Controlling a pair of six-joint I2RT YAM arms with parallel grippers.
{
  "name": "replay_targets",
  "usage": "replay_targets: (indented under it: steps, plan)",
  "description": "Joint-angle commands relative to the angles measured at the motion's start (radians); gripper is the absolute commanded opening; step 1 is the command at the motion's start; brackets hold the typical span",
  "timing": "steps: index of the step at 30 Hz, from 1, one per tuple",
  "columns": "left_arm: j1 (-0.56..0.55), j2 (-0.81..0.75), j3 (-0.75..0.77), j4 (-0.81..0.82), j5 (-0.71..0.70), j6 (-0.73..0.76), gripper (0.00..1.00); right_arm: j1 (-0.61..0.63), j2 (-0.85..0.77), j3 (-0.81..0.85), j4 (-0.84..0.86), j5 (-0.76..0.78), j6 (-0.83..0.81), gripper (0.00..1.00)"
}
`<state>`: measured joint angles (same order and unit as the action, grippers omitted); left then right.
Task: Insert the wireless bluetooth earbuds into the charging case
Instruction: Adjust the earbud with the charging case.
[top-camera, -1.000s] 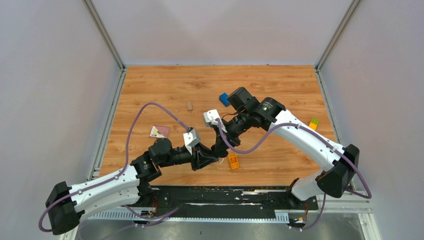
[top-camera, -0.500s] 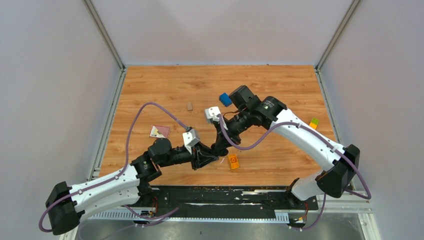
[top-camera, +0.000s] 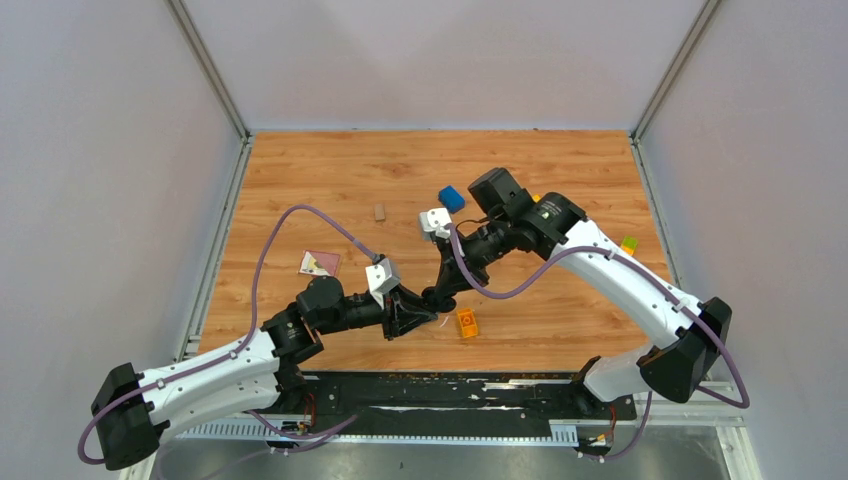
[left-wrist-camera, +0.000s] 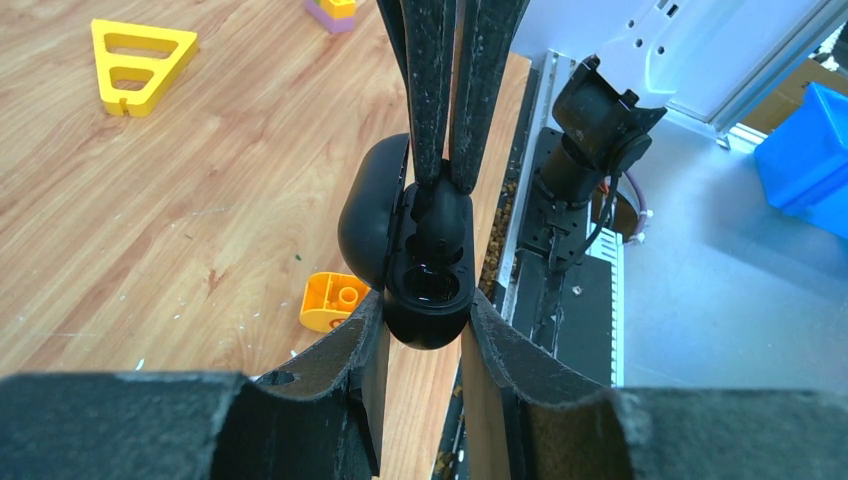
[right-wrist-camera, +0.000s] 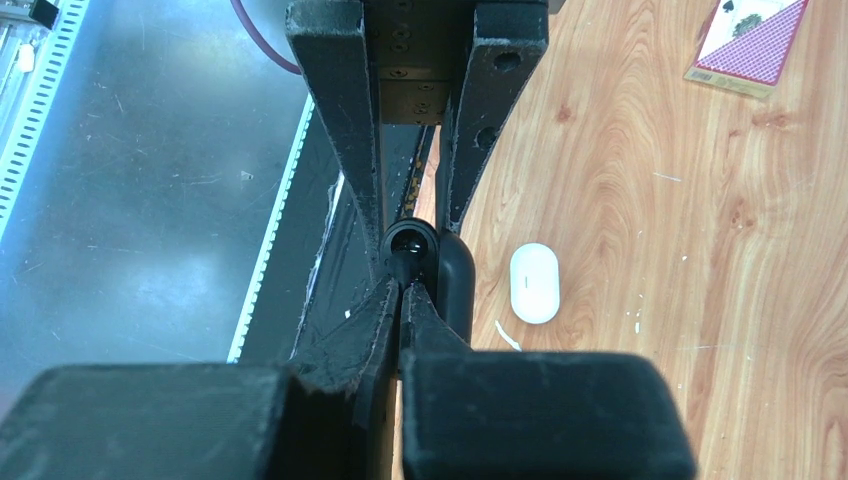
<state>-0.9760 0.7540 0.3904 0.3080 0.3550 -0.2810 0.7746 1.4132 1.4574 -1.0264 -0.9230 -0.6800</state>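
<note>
The charging case (left-wrist-camera: 428, 300) looks glossy black — (lid open).

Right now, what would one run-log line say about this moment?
left gripper: shut on charging case, lid open | right gripper: shut, tips at case well | earbuds: one visible, at right gripper's tips

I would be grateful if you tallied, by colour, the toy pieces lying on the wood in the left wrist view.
Yellow triangle frame: 1
Orange block: 1
Purple-and-yellow block, cut off by the picture's top edge: 1
Total: 3
</note>
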Motion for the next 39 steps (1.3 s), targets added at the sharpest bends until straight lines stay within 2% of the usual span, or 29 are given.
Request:
replay_targets:
  steps: [1, 27, 39]
  plan:
    - [-0.003, -0.015, 0.005, 0.029, -0.015, 0.021, 0.0, -0.003, -0.013, -0.011, 0.031, -0.039, 0.011, 0.0]
    - [-0.004, -0.015, -0.01, 0.063, -0.004, 0.009, 0.0, -0.001, 0.038, 0.004, 0.061, -0.049, 0.039, 0.0]
    - [-0.004, -0.018, -0.007, 0.06, -0.012, 0.017, 0.0, 0.011, 0.047, -0.005, 0.082, 0.003, 0.05, 0.0]
